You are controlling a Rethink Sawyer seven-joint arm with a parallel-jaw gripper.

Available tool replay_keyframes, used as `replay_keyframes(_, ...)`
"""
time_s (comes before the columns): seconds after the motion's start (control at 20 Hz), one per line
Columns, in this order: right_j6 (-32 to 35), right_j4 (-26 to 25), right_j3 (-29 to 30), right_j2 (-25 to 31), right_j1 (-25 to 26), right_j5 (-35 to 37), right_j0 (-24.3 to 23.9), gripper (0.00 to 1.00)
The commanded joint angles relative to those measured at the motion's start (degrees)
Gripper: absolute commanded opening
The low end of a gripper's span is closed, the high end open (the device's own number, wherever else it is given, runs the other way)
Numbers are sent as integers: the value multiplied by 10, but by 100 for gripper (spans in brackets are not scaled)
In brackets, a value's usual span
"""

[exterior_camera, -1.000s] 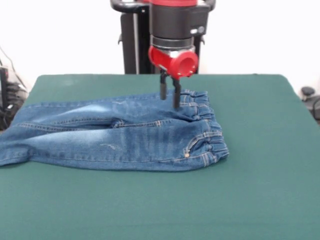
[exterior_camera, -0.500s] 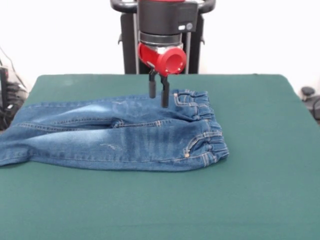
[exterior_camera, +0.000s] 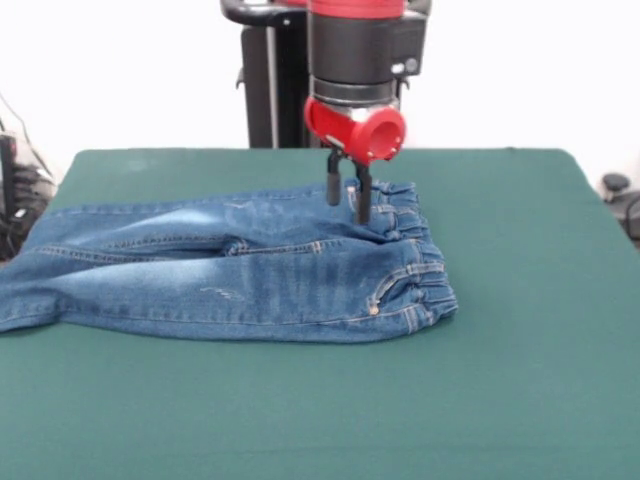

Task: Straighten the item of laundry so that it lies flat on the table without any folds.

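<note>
Here is the tool [exterior_camera: 348, 204], hanging from the red-and-black arm [exterior_camera: 357, 60] above the far edge of the jeans [exterior_camera: 240, 265], close by the waistband [exterior_camera: 415, 250]. Two dark fingers [exterior_camera: 362, 200] point straight down with a narrow gap between them, and nothing sits in that gap: the tool is released, holding no cloth. Whether the fingertips touch the denim or hang just above it is hard to judge from this angle, since they overlap the fabric in the picture.

The jeans lie across the left and middle of the green tabletop [exterior_camera: 520, 340], with the elastic waistband bunched at the right and the legs running off to the left. The nearer leg [exterior_camera: 120, 300] reaches the picture's left edge and is cut off there, so its hem cannot be seen. The farther leg [exterior_camera: 130, 225] lies partly tucked behind the nearer one, and a seam line marks where they overlap. The waistband looks doubled over on itself near the top, with gathered ridges stacked one behind another; just how the layers lie underneath is hidden.

The arm's upper part is cut off by the top edge. Behind it a dark pedestal [exterior_camera: 268, 80] shows. Dark objects [exterior_camera: 620, 200] at the right edge and cables [exterior_camera: 20, 190] at the left edge are too cropped to make out.
</note>
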Motion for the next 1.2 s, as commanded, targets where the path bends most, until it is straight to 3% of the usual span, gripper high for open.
replay_keyframes(0.05,41,22,-37,45,62,-27,37,100)
replay_keyframes(0.9,71,46,-78,-2,125,-63,105,100)
replay_keyframes(1.2,75,50,-129,-53,184,-67,142,100)
